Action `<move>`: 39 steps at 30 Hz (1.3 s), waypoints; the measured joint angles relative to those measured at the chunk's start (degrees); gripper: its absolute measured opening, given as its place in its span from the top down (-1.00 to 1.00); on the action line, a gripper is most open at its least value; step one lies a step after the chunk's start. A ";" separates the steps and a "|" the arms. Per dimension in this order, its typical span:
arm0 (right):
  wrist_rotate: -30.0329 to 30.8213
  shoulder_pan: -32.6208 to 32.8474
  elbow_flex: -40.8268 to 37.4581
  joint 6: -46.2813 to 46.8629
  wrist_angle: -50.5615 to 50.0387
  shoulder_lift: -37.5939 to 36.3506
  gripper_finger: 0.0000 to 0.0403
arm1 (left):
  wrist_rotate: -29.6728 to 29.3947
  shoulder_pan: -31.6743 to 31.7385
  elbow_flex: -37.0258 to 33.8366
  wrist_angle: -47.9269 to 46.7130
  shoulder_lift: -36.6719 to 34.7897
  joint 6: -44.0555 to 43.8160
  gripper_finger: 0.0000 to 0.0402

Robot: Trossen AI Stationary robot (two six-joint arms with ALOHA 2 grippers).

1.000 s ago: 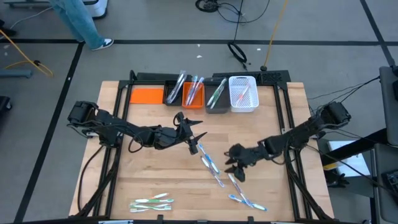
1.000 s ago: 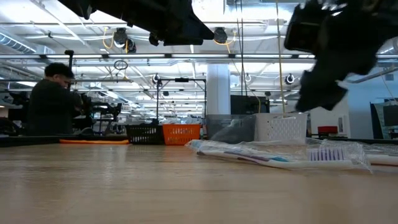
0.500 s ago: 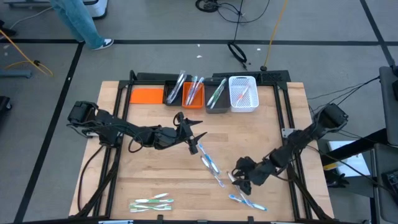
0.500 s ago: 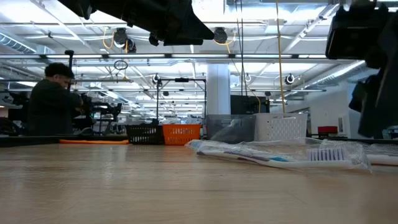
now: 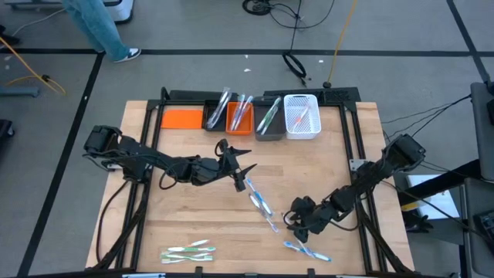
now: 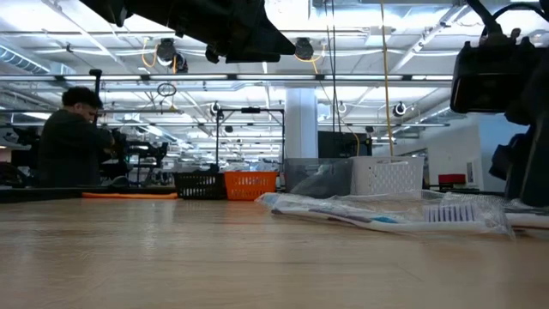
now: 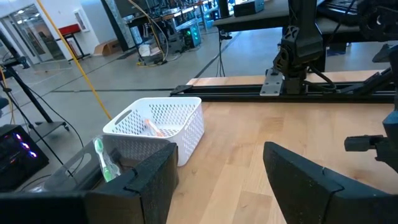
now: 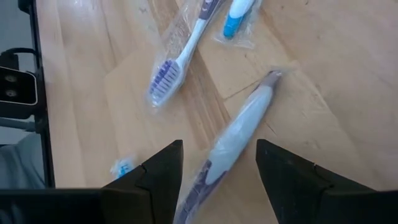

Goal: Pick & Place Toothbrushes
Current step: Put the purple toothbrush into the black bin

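Hovering open over a wrapped brush, the right gripper should pinch its stiff, light, slippery handle; left gripper waits open.

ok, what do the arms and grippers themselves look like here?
Both arms are dark, near-black jointed links with black cables looped alongside. The left gripper and right gripper each end in two blocky, angular black fingers with flat, faceted inner faces. No markings show on them.
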 joint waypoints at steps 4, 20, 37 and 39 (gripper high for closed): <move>-0.55 -0.02 0.09 0.44 0.31 1.27 0.07 | 0.01 0.00 0.00 0.00 0.00 0.00 -0.20; -2.20 -0.10 0.09 1.82 0.43 1.47 0.98 | 0.00 0.00 0.00 0.00 0.00 -0.02 -0.20; 3.58 -7.46 -0.24 -11.52 -9.93 -10.84 1.00 | 0.01 0.00 0.00 0.00 0.00 -0.04 -0.20; 4.47 -8.83 -0.19 -14.35 -9.41 -12.84 1.00 | 0.02 0.00 0.00 0.00 0.00 -0.12 -0.20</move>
